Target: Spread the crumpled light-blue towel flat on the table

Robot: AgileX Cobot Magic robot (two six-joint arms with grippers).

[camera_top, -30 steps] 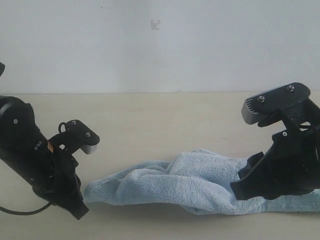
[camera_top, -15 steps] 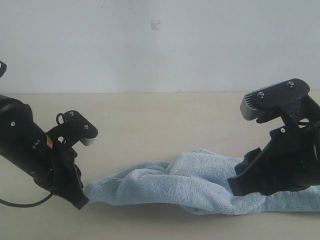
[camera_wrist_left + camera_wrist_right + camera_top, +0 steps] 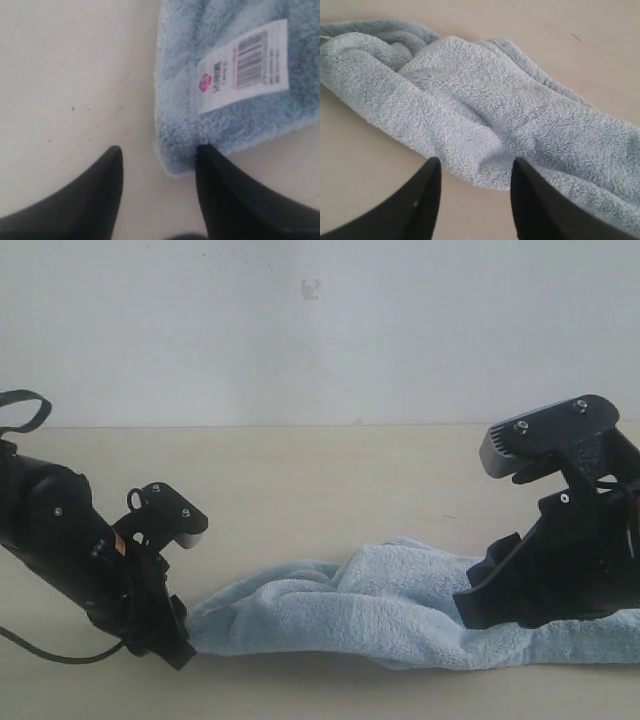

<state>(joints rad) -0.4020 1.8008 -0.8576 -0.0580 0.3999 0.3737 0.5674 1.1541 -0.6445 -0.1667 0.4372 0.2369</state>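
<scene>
— Where do we find the towel (image 3: 400, 605)?
— We see it bunched into a long rumpled roll on the table (image 3: 300, 480), not yet flat.
— And the left gripper (image 3: 160, 148)?
— We see its fingers spread at the towel's corner, near the white label (image 3: 243, 65). One fingertip meets the hem and nothing is pinched.
— The right gripper (image 3: 476, 161)?
— We see it spread too, poised over the folds toward the towel's other end, gripping nothing.

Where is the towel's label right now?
In the left wrist view, the label lies face-up on the left-end corner of the towel, just beyond the left gripper.
</scene>
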